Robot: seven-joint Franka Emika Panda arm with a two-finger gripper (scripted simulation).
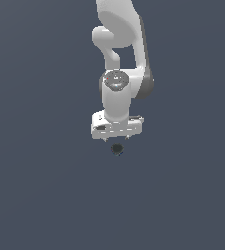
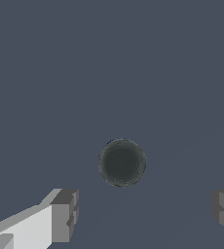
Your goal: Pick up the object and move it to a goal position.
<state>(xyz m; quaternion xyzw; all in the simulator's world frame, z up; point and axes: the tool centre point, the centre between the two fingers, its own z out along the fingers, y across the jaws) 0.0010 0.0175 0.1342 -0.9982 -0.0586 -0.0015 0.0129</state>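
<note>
The approach step looks to be in hand: the gripper (image 1: 117,138) hangs above the object (image 1: 117,148), its jaws spread wide apart and empty. The object (image 2: 122,162) lies on the table (image 1: 41,195) just below the jaws, not yet between them. Seen end-on as a round disc, its axis points straight up, so the next move probably calls for a straight descent to centre the jaws on it before closing.

A flat floor (image 1: 36,195) fills both views. Its surface is uniform dark slate blue-grey, matte, without seams, markings or texture. In the wrist view the same floor (image 2: 109,58) shows as an even field of that colour. Nothing else apart from the task items is visible.
</note>
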